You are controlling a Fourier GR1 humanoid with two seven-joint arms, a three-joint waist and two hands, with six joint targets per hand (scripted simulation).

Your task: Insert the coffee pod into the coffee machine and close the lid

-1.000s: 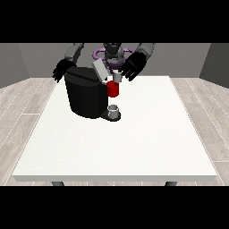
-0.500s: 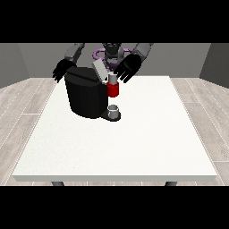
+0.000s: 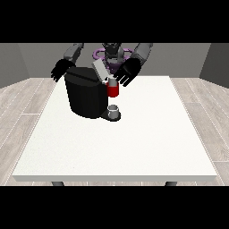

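Black coffee machine sits on the white surface, lid tilted up, a red thing at the machine over a grey cup. Hand at the view's right hovers by the lid, fingers spread; hand at the view's left hangs behind the machine, fingers relaxed. Grey pod visible, partly in the red thing.

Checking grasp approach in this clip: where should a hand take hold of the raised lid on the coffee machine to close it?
Best at the lid's free upper end, from above and the view's right. It stands tilted up over the coffee machine's top, so pushing that end down would swing it shut. The hand at the view's right, fingers relaxed, is already beside it.
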